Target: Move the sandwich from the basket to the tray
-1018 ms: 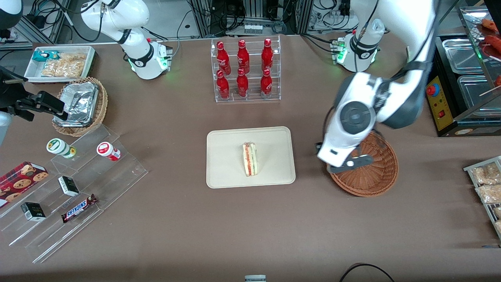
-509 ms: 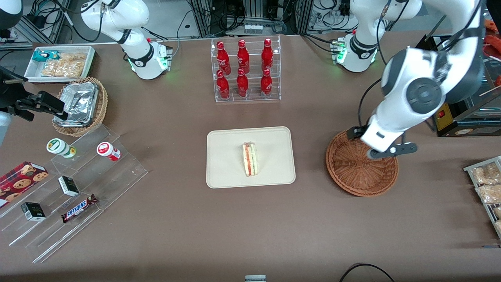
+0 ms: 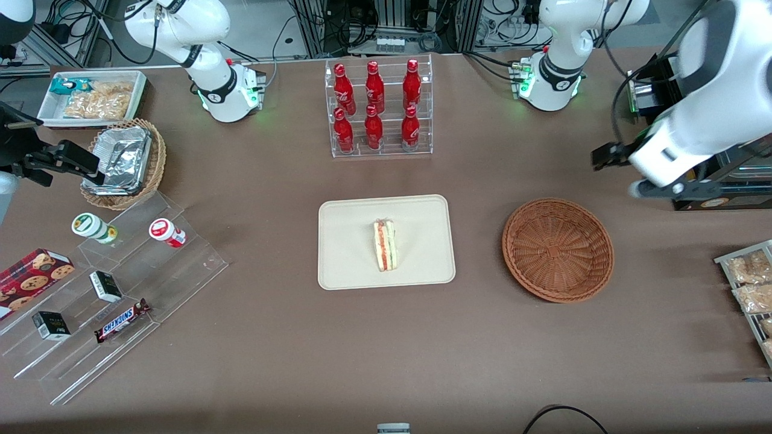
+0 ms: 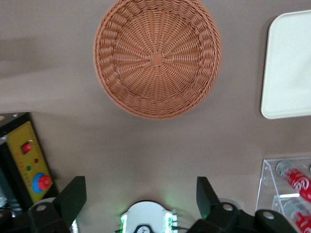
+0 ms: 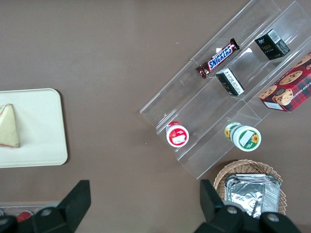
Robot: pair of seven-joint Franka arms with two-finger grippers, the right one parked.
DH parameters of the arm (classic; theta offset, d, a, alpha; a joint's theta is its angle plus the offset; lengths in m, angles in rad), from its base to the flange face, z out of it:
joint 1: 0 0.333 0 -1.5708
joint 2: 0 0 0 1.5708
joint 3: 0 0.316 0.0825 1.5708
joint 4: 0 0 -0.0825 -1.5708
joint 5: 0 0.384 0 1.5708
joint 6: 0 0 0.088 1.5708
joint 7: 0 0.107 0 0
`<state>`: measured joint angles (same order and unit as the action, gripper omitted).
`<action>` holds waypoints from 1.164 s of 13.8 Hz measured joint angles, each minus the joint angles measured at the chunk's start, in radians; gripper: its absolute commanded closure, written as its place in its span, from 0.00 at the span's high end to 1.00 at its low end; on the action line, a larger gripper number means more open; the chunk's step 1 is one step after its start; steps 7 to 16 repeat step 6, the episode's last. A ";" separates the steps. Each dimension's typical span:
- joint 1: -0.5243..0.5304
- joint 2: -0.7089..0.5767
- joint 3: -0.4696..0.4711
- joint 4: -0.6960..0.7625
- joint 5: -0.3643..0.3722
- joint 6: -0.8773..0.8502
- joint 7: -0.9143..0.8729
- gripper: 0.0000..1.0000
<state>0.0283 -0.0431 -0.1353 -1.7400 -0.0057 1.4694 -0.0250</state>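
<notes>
Sandwich [image 3: 385, 245] is standing on edge on the tray [image 3: 350, 241], about the middle of it, filling edge showing. Basket [image 3: 558, 249] sits near the tray toward my end of the table, nothing in it. My gripper [image 4: 141, 196] is up in the air, farther from the front camera than the basket and off toward my end, fingers [image 4: 73, 196] spread wide, holding nothing. Nothing sits between tray and basket, just brown tablecloth [image 3: 386, 349]. A clear rack of red bottles [image 3: 377, 108] stands farther back than the tray. Toward the parked arm's end there's an acrylic step shelf [image 3: 114, 289] with a Snickers [image 3: 122, 320], small boxes and cups, plus a foil-lined basket [image 3: 123, 160]. Cables and gear run along the back.
</notes>
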 measured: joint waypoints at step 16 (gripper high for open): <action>0.016 -0.020 0.073 0.060 0.000 -0.015 0.040 1.00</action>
